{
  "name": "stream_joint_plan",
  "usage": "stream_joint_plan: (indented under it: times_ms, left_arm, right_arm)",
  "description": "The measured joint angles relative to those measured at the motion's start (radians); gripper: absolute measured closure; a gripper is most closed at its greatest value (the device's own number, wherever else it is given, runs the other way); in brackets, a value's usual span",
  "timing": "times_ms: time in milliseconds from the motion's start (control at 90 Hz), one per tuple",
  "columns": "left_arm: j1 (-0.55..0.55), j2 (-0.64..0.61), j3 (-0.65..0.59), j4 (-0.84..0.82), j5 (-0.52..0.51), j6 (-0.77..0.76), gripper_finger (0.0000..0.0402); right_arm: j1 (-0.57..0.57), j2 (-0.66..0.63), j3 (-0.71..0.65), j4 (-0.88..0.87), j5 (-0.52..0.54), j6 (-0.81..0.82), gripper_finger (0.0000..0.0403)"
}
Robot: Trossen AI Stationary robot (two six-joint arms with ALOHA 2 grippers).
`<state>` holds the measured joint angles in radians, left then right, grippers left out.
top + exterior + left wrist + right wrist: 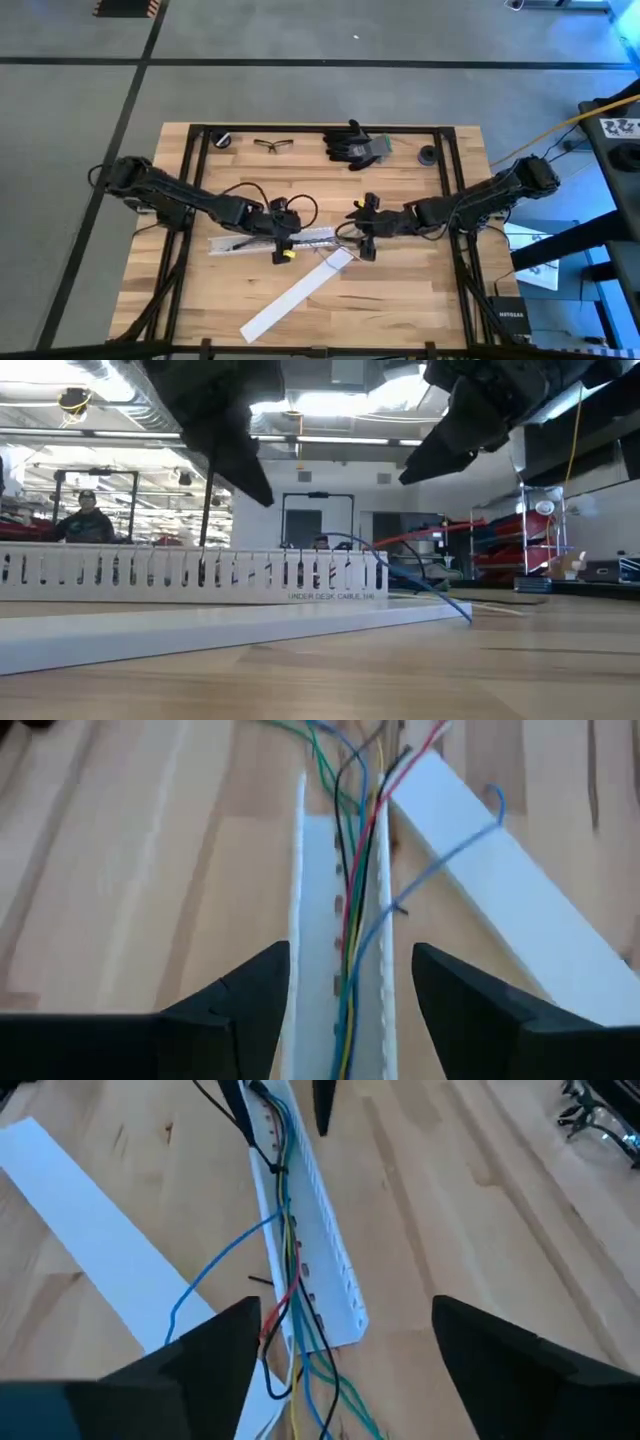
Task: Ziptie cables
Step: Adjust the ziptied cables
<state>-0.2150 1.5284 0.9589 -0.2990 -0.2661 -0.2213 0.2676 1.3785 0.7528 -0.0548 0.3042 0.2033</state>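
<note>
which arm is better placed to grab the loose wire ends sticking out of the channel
Right, probably. The right gripper is open directly above the cables' splayed ends at the slotted channel's end. The left gripper straddles the channel farther along.

cables: blue, green, red, yellow, black | channel: white

Four views, one table

Overhead looks straight down; low camera sits at tabletop, facing the room; both wrist cameras look closely, from opposite ends, along the same channel.

Two white strips, one cable bundle, one pair of glasses, one pair of gloves.
</note>
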Motion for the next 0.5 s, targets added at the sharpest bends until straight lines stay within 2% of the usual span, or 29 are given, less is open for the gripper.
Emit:
stream_joint_plan:
  times_ms: [144,244,378,500]
  left_arm:
    - [0.028,0.0,-0.013,0.028,0.0,0.062,0.0206]
    - [0.042,0.0,-0.013,0.03,-0.001,0.044,0.0206]
    - [0.023,0.0,-0.013,0.043,-0.002,0.008,0.0206]
    - [0.008,0.0,-0.013,0.053,-0.038,0.046,0.0206]
  right_arm:
    - [0.0,0.0,0.0,0.002,0.024,-0.053,0.0137]
    - [-0.005,0.0,0.0,0.011,0.026,-0.068,0.0144]
    - [-0.007,0.0,0.0,0.047,0.027,-0.077,0.0149]
    - [-0.006,0.0,0.0,0.053,0.027,-0.079,0.015]
